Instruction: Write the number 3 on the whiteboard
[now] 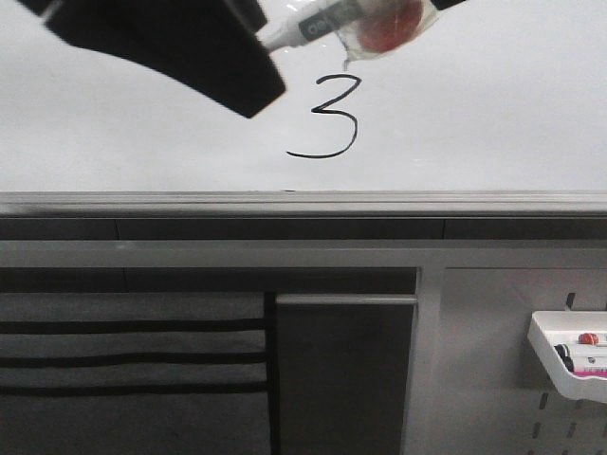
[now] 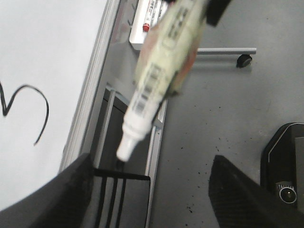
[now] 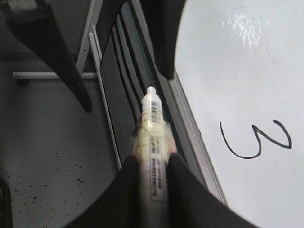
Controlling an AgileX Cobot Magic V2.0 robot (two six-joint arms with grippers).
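The number 3 [image 1: 325, 118] is thin black on the glossy white whiteboard [image 1: 493, 114] (grey ledge below) — marker [image 3: 153, 142] pale yellowish-white.

A grey metal ledge [image 1: 303, 204] runs the full width of the scene, with a darker grey rail [image 1: 285, 229] directly below it. Under the rail, to the left, sits a grey panel [image 1: 133, 370] crossed by thin black horizontal stripes. Beside it is a dark, plain panel [image 1: 346, 379] with a pale metal top edge. To the right stands a light grey pegboard [image 1: 493, 379] carrying a white tray [image 1: 560, 365] that holds spare markers [image 1: 583, 360]. The floor [image 2: 228, 109] is grey and speckled with small dark flecks. A metal frame leg with a black caster wheel [image 2: 244, 59] rests on the floor. Soft glare brightens the glossy surfaces.
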